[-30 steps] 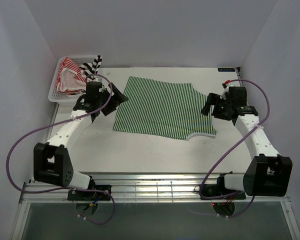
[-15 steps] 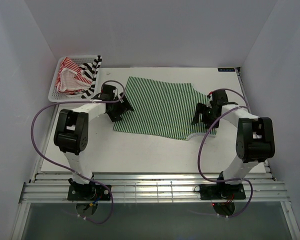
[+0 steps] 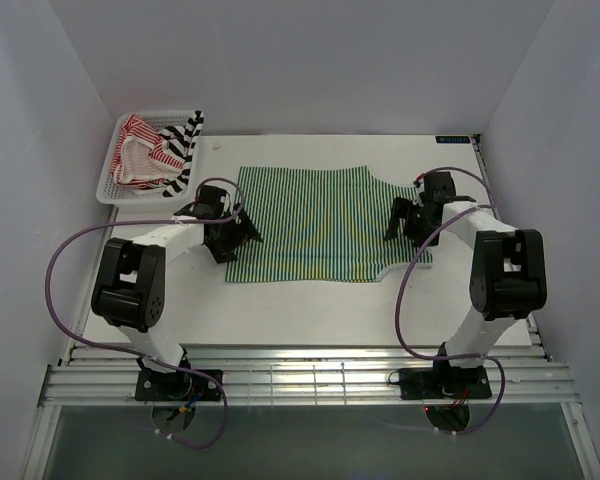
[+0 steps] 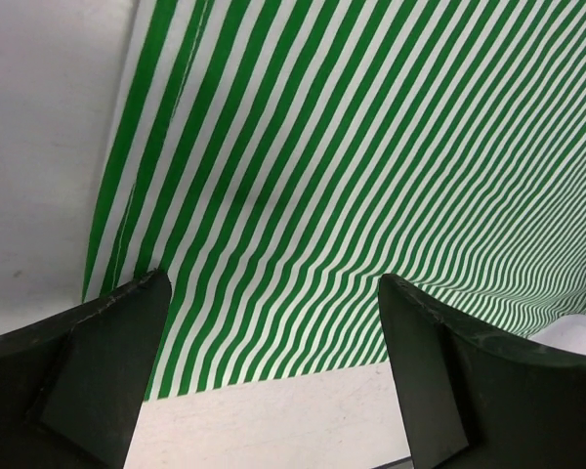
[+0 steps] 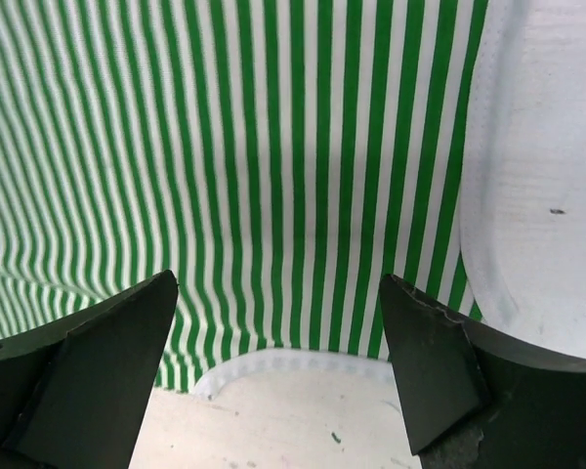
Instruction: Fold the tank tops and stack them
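Note:
The green-and-white tank top (image 3: 315, 225) lies spread flat on the white table (image 3: 300, 310), with faint ripples across its middle. My left gripper (image 3: 238, 232) hangs low over its left hem, jaws open. In the left wrist view the left gripper (image 4: 273, 322) straddles the striped cloth (image 4: 322, 176) at its edge, nothing between the fingers. My right gripper (image 3: 398, 222) is open over the top's right end. In the right wrist view the right gripper (image 5: 278, 313) frames the white-trimmed armhole edge (image 5: 273, 363). The red-and-white top (image 3: 135, 152) and black-and-white top (image 3: 185, 140) lie bunched in the basket.
The white mesh basket (image 3: 120, 196) stands at the table's far left corner, close behind the left arm. Purple cables loop from both arms. Grey walls enclose the table on three sides, and a metal rail runs along the near edge.
Both arms swung in and dropped low over the green top's two ends. The top has shifted and now lies squarer to the table, with its left edge moved left. Jaws stayed open.

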Robot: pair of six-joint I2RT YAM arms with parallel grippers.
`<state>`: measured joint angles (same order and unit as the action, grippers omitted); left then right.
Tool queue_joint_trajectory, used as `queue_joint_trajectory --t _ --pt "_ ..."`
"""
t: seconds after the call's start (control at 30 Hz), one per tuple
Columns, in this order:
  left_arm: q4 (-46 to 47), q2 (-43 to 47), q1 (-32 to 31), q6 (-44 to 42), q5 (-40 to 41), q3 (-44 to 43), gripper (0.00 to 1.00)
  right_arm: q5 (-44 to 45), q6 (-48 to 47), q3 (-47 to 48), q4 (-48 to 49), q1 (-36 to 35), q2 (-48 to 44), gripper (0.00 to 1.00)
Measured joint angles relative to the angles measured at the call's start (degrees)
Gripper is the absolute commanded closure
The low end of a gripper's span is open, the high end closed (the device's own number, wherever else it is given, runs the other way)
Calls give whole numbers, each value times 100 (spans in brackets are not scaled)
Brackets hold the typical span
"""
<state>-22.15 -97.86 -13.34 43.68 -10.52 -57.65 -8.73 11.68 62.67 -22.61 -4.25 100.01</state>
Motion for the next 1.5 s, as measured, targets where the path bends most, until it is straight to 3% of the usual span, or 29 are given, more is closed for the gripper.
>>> queue_joint_trajectory --t 0.33,0.6,0.9,1.1,1.2,1.23,1.27,1.5 --pt "-986 1338 0 146 922 70 2 35 15 -741 -76 -295 -2374 10" --pt "-1419 1738 17 476 1325 883 3 107 289 -1718 -345 -846 -2990 10" --pt "-1329 1244 92 710 1447 1005 46 111 413 -1781 -437 -977 -2968 10" --pt "-1132 1139 116 750 1414 1174 55 149 437 -1781 -442 -992 -2835 10" --pt "-990 1134 131 754 1320 1224 68 153 442 -1781 -439 -1027 -2809 10" --pt "-929 1128 133 750 1272 1237 75 160 442 -1781 -439 -1049 -2796 10" --pt "-868 1117 136 756 1211 1252 100 177 446 -1781 -439 -1084 -2778 10" --pt "-479 1115 151 713 754 1390 100 422 673 -1786 -433 -1504 -2599 9"
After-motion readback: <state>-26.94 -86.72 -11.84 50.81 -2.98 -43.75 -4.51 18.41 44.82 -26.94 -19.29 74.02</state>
